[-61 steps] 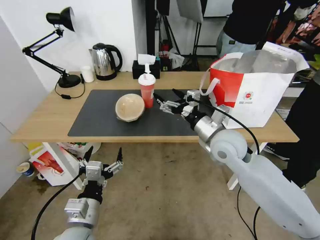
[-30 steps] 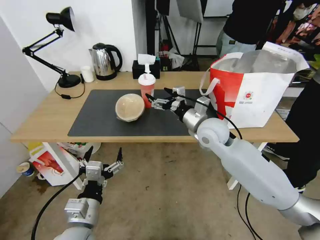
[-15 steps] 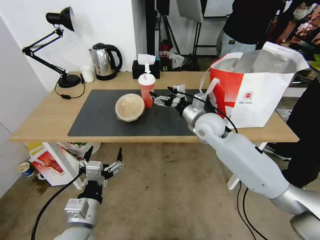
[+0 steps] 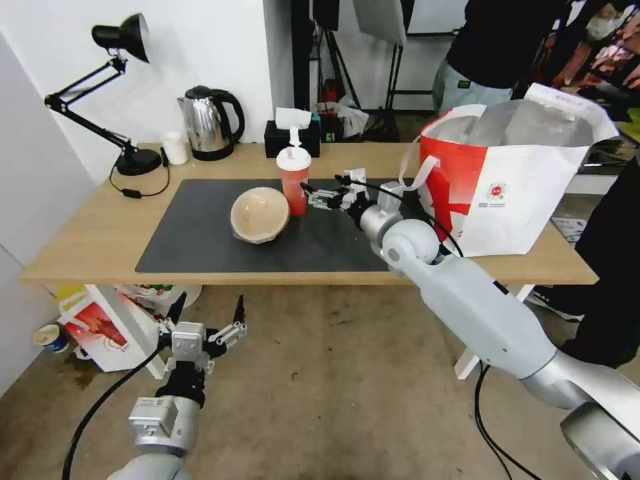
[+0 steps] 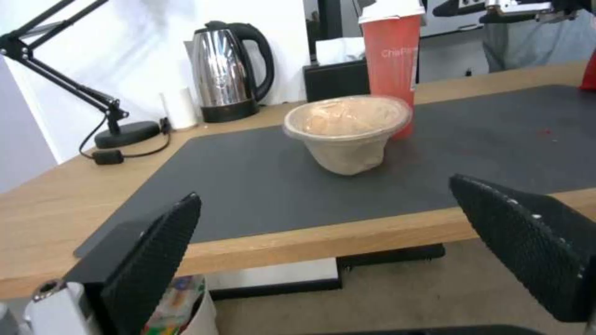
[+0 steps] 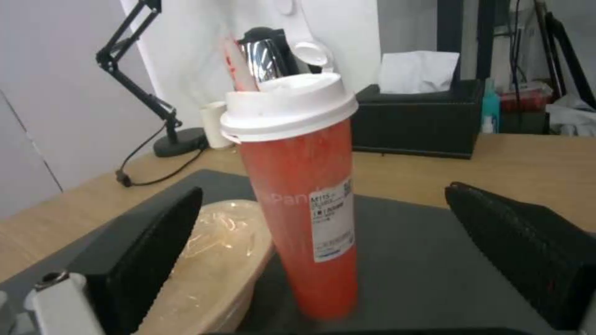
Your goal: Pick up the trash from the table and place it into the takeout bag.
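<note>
Cup [image 4: 294, 175], red with white lid, upright on dark mat [image 4: 200, 233], touching beige bowl [image 4: 260, 215] on its left. Right end effector [image 4: 319, 197] level with cup's upper half, just beside it, fingers spread wide, nothing gripped; cup seen between both fingers in right wrist view [image 6: 298, 186]. Bag [image 4: 513, 180] at right end of surface [image 4: 87, 233], mouth open. Left end effector [image 4: 205, 319] low in front of surface, over floor, spread open, empty. Kettle [image 4: 210, 123], lamp [image 4: 100, 93], tissue box [image 4: 291, 137] along back edge.
</note>
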Tool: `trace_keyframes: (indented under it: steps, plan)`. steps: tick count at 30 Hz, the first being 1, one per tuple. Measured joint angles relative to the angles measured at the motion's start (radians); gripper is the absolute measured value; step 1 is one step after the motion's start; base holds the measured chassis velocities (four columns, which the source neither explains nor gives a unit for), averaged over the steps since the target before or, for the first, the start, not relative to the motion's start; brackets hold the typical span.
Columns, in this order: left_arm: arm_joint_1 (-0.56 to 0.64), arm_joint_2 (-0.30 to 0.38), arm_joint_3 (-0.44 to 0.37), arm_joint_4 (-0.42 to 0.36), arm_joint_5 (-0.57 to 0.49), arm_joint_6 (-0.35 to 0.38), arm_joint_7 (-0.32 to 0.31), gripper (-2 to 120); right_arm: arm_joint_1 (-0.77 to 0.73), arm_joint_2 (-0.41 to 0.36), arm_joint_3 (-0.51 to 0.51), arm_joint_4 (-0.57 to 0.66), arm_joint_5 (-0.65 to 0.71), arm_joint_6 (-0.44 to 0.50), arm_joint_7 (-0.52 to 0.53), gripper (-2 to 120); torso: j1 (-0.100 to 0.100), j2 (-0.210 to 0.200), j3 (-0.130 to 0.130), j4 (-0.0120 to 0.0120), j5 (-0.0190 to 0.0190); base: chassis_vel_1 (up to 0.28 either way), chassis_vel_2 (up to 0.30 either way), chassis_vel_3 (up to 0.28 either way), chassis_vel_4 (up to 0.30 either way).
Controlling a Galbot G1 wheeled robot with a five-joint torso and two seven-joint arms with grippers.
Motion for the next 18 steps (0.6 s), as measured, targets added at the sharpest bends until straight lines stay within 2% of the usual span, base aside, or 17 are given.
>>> trace_keyframes:
  steps: [18]
  plan:
    - [0.0, 0.0, 0.0, 0.0, 0.0, 0.0, 0.0, 100, 0.035, 0.033, -0.026, -0.068, -0.006, -0.001, -0.007, 100, 0.0, 0.0, 0.0, 0.0, 0.0, 0.0, 0.0, 0.0, 0.0]
